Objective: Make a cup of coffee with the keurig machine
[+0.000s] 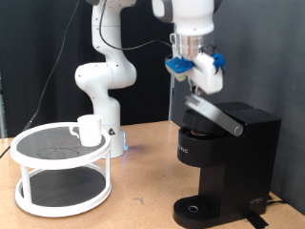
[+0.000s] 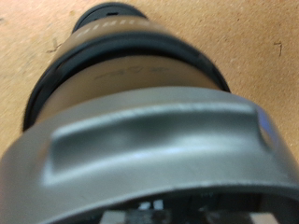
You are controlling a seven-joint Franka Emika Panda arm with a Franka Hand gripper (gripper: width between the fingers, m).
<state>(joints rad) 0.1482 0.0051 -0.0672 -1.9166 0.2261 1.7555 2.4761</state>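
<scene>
Gripper (image 1: 195,84) hangs upper centre-right in the exterior view, just above the raised lid (image 1: 213,113); finger spread cannot be told. One cup (image 1: 90,130) stands at left on the upper tier of one white two-tier stand (image 1: 59,170), near its right rim. One keurig machine (image 1: 227,162) sits lower right, lid tilted open. Bare wooden table (image 1: 143,196) lies between stand and machine.

one cup (image 1: 89,130); one keurig machine (image 1: 229,162); one stand (image 1: 62,172)
</scene>
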